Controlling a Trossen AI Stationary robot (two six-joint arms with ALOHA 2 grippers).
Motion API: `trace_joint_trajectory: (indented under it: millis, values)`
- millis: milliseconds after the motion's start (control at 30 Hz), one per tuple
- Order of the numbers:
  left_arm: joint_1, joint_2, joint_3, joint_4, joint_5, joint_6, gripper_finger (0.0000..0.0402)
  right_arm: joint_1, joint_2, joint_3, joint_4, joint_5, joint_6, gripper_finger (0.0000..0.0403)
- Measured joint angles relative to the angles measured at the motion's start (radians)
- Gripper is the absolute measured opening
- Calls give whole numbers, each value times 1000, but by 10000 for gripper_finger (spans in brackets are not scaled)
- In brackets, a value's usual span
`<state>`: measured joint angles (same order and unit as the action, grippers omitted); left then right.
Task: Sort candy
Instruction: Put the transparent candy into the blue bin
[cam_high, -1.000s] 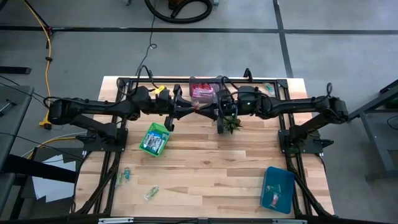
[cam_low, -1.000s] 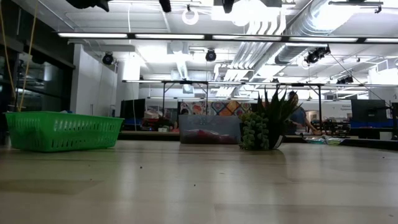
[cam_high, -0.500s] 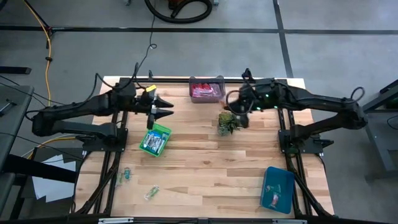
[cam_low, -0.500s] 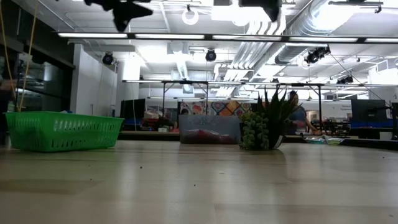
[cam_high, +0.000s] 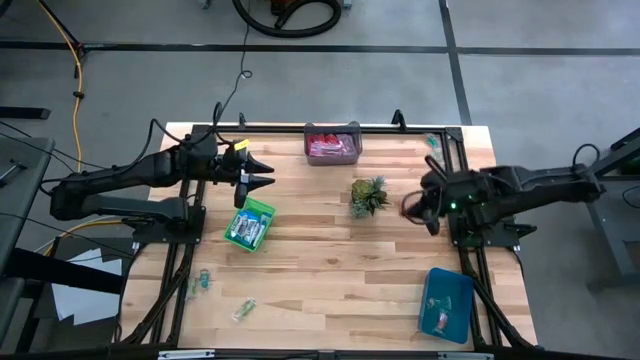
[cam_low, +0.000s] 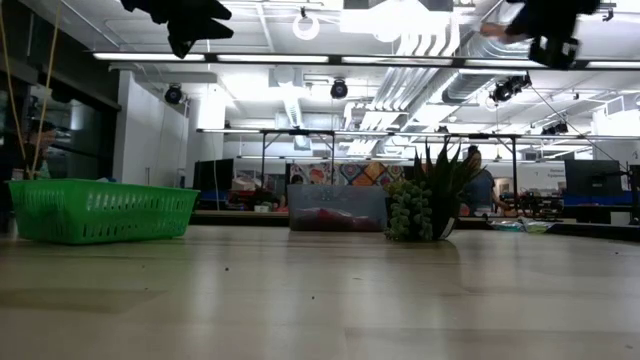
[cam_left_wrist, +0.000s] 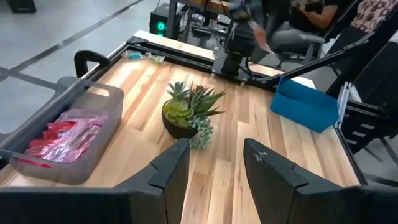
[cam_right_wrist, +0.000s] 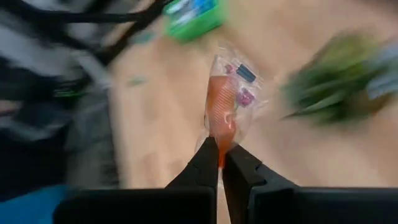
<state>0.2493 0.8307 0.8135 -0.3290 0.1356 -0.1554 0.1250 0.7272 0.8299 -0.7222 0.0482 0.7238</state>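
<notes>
Right now the right tool (cam_right_wrist: 219, 163) is clamped on a clear-wrapped candy (cam_right_wrist: 226, 102) with orange inside, pinched by the wrapper's tail so the piece sticks out past the fingertips. In the high view the right tool (cam_high: 418, 204) sits over the table's (cam_high: 330, 270) right side, between the spiky green plant (cam_high: 368, 195) and the right edge, with the blue bin (cam_high: 447, 303) nearer the front corner. Probably it is carrying the piece to a bin; which one cannot be told.

Left tool (cam_left_wrist: 214, 165) has its fingers apart and holds nothing. It hangs above the table's left rear, just behind the green basket (cam_high: 248, 222), likely parked clear of the right arm's path.

Other candy: red/pink pieces fill the grey bin (cam_high: 331, 144) at the rear edge, blue-and-white ones lie in the green basket, a few sit in the blue bin. Loose pieces (cam_high: 244, 310) are left near the front left corner, well apart from both tools, so sorting is partly done.
</notes>
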Motion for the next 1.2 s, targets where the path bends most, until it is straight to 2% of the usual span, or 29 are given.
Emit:
trace_joint_trajectory:
  millis: [100,200,400,567,700,833,967,1200]
  values:
    - [0,0,0,0,0,0,140,94,-23,-71,137,-96,149,0]
    - [0,0,0,0,0,-9,140,203,9,-95,247,-209,276,0]
    - [0,0,0,0,0,-27,140,472,123,-97,250,-406,529,0]
    - [0,0,0,0,0,-27,140,700,225,-107,202,-393,687,0]
    - [0,0,0,0,0,-26,140,795,312,-153,133,-389,785,0]
    - [0,0,0,0,0,-26,140,811,386,-192,1,-360,892,0]
    - [0,0,0,0,0,-26,140,794,431,-208,-97,-294,934,0]
    - [0,0,0,0,0,-27,140,737,458,-208,-117,-168,832,0]
